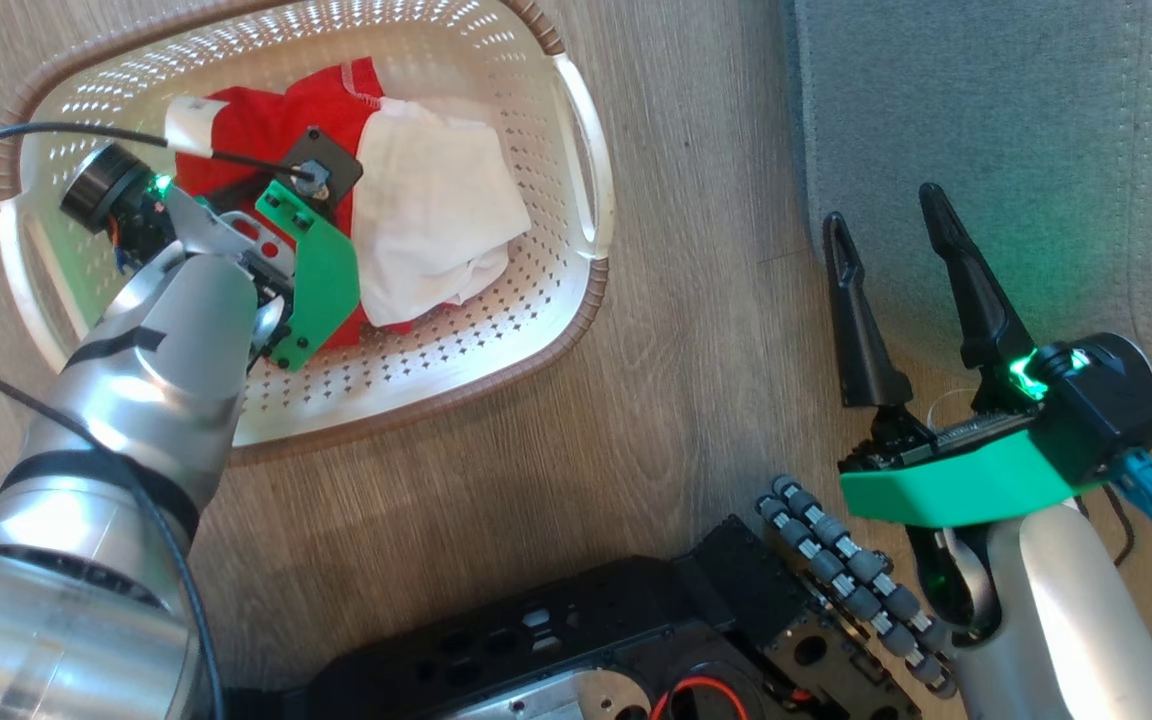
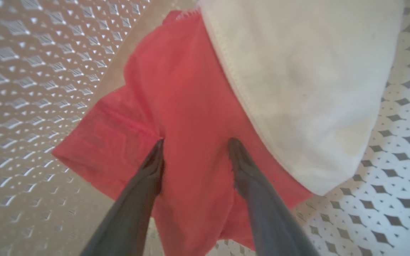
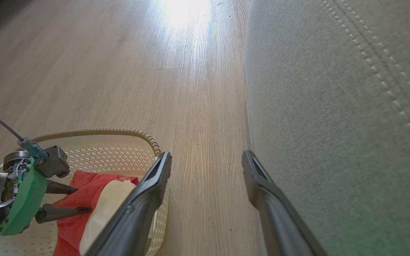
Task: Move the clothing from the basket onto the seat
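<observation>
Left wrist view, left pincer (image 2: 194, 142): my two fingers stand well apart, tips pressed onto the red part of the clothing (image 2: 187, 92). Nothing is pinched yet. I judge the gap is set so that a fold can bunch between them when they close.
Left wrist view, clothing: it lies on the bottom of the basket (image 2: 30, 71), with the white part lapping over the red on one side. I aim at the red because that part is bare and under my tips.
Left wrist view, unclear: the fabric nearest me is cut off by the frame edge. I cannot tell whether red and white are one garment or two.
Head view, left arm (image 1: 166, 330): it reaches down into the basket from the near side. The green bracket (image 1: 321, 270) covers my left fingers, so their grip cannot be read here.
Head view, right pincer (image 1: 882, 205): it is open wide and empty, held above the floor (image 1: 696, 300) at the edge of the seat (image 1: 986, 120), apart from the basket. I judge it is parked clear of the left arm's work.
Head view, seat: it is bare where it shows, but part of it runs out of frame.
Right wrist view, right pincer: the fingers are parted, with nothing between them but floorboards and the seat's edge.
Right wrist view, hidden: one of these fingers covers part of the basket and the white cloth. The left pincer's tips rest on the red cloth at the lower left.
</observation>
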